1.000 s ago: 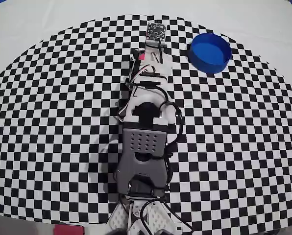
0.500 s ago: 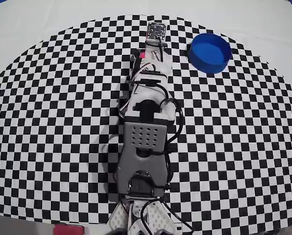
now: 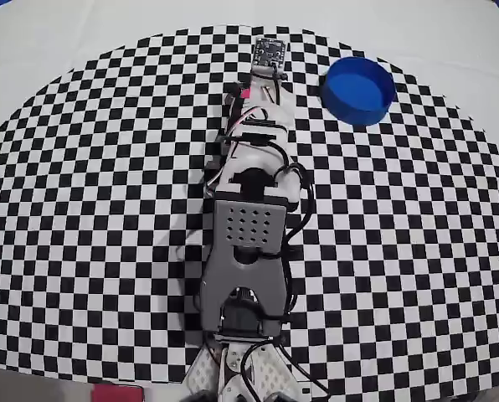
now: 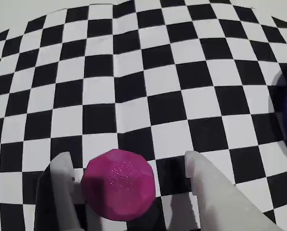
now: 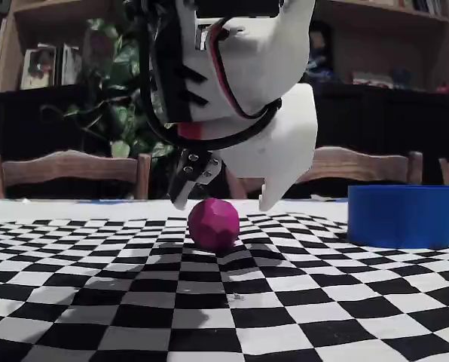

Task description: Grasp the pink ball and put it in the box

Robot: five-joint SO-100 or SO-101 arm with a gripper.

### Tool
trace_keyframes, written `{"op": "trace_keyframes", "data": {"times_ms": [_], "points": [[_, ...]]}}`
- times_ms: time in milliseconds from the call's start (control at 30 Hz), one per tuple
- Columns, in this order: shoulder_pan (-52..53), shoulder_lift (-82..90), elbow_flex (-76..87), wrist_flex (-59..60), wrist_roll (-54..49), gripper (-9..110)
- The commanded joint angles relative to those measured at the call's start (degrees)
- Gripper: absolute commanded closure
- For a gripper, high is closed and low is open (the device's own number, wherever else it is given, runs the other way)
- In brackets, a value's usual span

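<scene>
My end effector [image 4: 126, 168] is spread open around the pink ball [image 4: 118, 184]: in the wrist view one finger [image 4: 61, 192] stands just left of the ball and the other [image 4: 206, 187] to its right, with a gap of checkered cloth on that side. I cannot tell whether the left finger touches it. In the fixed view the pink ball [image 5: 213, 223] sits on the checkered tabletop [image 5: 96, 302] with my end effector [image 5: 223, 202] just above and around it, fingertips low at either side.

The box [image 3: 358, 89], a round blue tub, rests on the tabletop [image 3: 82, 209] to the right of my wrist in the overhead view, well apart from the ball; in the fixed view the box [image 5: 405, 216] stands at the right edge.

I can read no writing or brand anywhere; the small circuit board [image 3: 269, 52] at my tip shows no legible marks.

Since a second ago, in the overhead view, my arm [image 3: 248, 243] has moved only slightly, the board sitting in about the same place. The box has not moved.
</scene>
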Motion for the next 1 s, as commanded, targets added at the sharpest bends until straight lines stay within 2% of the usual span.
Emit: {"op": "trace_keyframes", "data": {"times_ms": [0, 967], "points": [[0.6, 0.0, -2.7, 0.1, 0.4, 75], [0.2, -5.1, -8.0, 0.1, 0.3, 76]]}}
